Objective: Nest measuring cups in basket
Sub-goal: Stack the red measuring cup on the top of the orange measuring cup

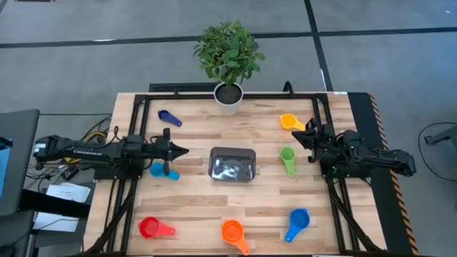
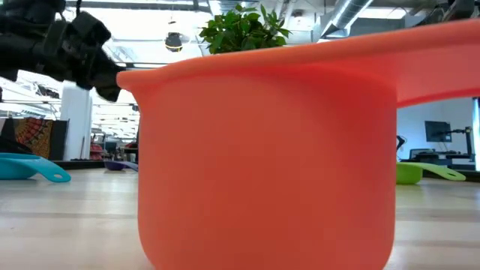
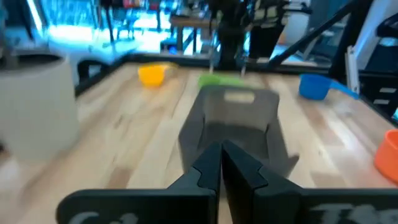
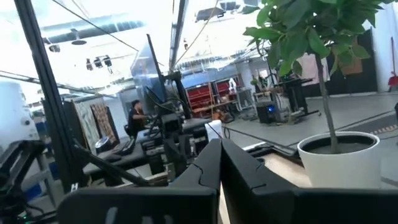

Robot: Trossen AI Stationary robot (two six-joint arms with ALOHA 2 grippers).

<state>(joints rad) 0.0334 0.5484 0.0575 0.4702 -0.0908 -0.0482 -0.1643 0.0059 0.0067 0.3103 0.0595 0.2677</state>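
Observation:
The dark grey basket (image 1: 230, 163) (image 3: 233, 124) sits at the table's middle. Around it on the wood lie the measuring cups: dark blue (image 1: 168, 118), light blue (image 1: 161, 171) (image 2: 30, 166), red (image 1: 153, 228), orange (image 1: 234, 233) (image 2: 270, 150), blue (image 1: 297, 223) (image 3: 314, 87), green (image 1: 287, 160) (image 3: 221, 79) and yellow (image 1: 290, 122) (image 3: 151, 74). My left gripper (image 1: 184, 150) (image 3: 221, 165) is shut and points level at the basket from the table's left, above the light blue cup. My right gripper (image 1: 300, 135) (image 4: 219, 158) is shut and hovers at the right between the yellow and green cups.
A white plant pot (image 1: 228, 96) (image 4: 339, 155) with a leafy plant stands at the far edge's middle. A black frame (image 1: 143, 107) runs along the table's left, far and right sides. A person (image 4: 135, 115) shows in the room beyond the table.

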